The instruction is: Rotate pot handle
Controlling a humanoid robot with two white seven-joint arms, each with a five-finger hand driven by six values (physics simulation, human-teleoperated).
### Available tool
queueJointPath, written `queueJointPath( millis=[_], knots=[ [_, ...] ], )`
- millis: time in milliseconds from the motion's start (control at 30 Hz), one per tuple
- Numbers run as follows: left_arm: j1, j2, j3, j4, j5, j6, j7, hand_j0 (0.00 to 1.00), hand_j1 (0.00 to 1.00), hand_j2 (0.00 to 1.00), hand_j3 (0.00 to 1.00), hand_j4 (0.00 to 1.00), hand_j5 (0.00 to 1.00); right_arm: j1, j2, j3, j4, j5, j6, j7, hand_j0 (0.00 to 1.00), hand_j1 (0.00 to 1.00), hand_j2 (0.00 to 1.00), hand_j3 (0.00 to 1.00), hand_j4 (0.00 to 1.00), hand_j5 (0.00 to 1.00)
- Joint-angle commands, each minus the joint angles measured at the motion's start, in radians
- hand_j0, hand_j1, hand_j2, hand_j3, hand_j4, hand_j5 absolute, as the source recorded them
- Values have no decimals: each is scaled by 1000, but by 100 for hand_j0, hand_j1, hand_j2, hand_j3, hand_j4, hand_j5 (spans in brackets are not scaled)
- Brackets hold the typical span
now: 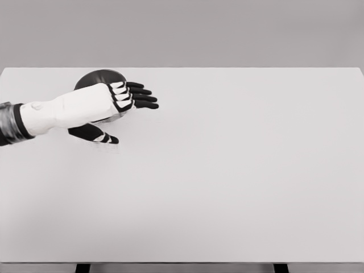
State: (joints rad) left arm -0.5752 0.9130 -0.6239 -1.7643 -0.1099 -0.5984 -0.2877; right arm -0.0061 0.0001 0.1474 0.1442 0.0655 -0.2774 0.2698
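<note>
Pot (96,78): dark inside, round, smooth | left hand (108,105): over it, fingers (142,98) extended, released | table (239,170): matte white

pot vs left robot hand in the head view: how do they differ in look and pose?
Colour: the pot is dark inside and light silver-grey outside; the left robot hand has a white back with black fingers.
Shape: the pot shows as a rounded form; the robot hand is elongated, fingers extended to the right, thumb below.
Visibility: the robot hand is fully in view; the pot is mostly hidden behind it, its handle not visible.
Both sit at the table's far left.
</note>
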Motion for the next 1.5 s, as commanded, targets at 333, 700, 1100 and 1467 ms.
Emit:
queueJointPath(
  millis=[333,700,1100,1467],
  knots=[
    [46,-126,41,-1,-275,396,51,100,100,100,100,100,100,0,0,0,0,0,0,0,100,100,100,100,100,100],
    [83,-131,39,0,-359,509,56,100,100,100,100,100,100,0,0,0,0,0,0,0,100,100,100,100,100,100],
    [121,-177,38,2,-356,539,61,100,100,100,100,100,100,0,0,0,0,0,0,0,100,100,100,100,100,100],
    [143,-171,39,5,-361,551,59,100,100,100,100,100,100,2,0,0,0,0,0,0,100,100,100,100,100,100]
  ],
)
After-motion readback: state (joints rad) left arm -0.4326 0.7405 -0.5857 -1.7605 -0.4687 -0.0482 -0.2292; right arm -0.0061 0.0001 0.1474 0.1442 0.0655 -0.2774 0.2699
